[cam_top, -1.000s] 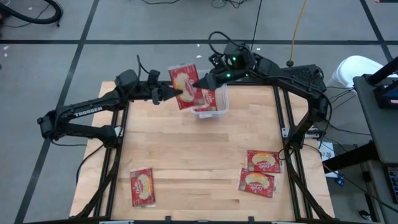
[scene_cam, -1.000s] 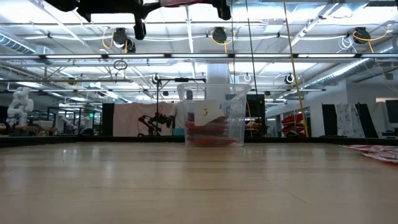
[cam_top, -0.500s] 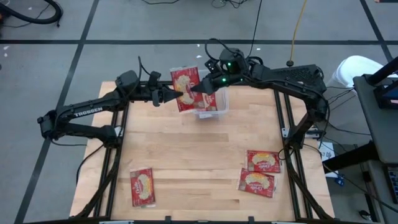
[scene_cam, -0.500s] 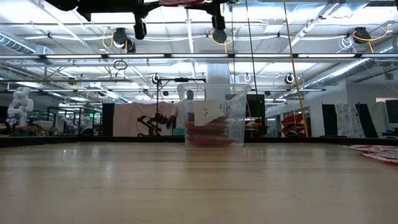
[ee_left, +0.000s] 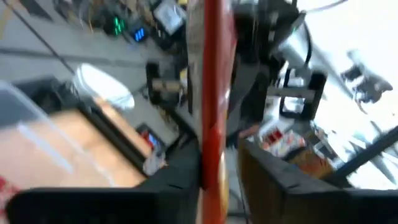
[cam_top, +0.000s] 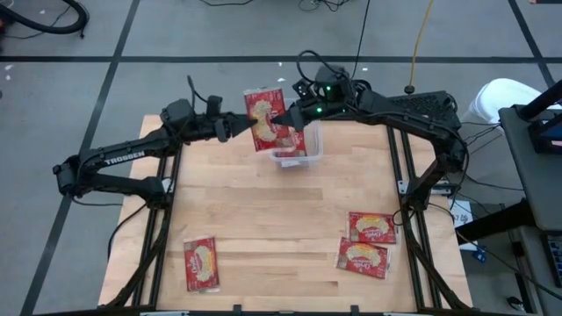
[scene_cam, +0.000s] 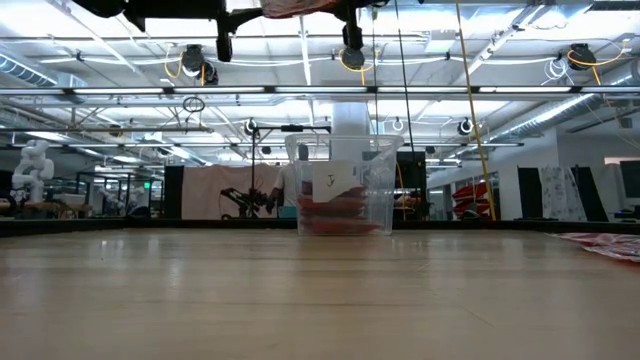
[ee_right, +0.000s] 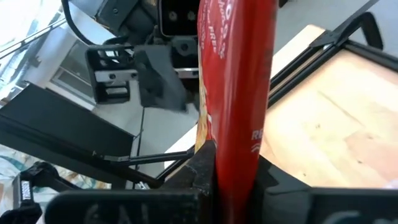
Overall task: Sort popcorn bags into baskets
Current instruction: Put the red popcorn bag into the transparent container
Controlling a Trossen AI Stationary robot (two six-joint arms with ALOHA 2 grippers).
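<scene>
Workshop floor with dark tape lines all around, and the wooden desk (cam_top: 263,211) is sitting in the middle with both arms reaching toward its far edge.

The held bag (cam_top: 263,118) is hanging in the air between the two arms, just left of and above the clear basket (cam_top: 316,145), which is standing at the far middle of the desk with some red packets already lying in it. The right pincer (cam_top: 283,118) is clamping the bag's right edge – in its wrist view the packet is squeezed tight between the dark fingers, edge-on. The left pincer (cam_top: 235,129) is sitting at the bag's left edge, and I can't tell whether it's actually gripping or just around it.

Three loose bags are lying flat on the near part of the desk: one near left (cam_top: 200,263) and two near right (cam_top: 372,228) (cam_top: 363,258), almost touching each other.

My guess on handling – these packets are looking light and thin, slightly floppy, with a slick wrapper, so a pinch close to an edge seems the way to go, firm enough that it's not sliding out. Since the bag is hanging on edge, it should drop into the tub fine if it's lined up with the long side. The basket is only a bit wider than the packet, so a skewed bag could be catching on the rim.
</scene>
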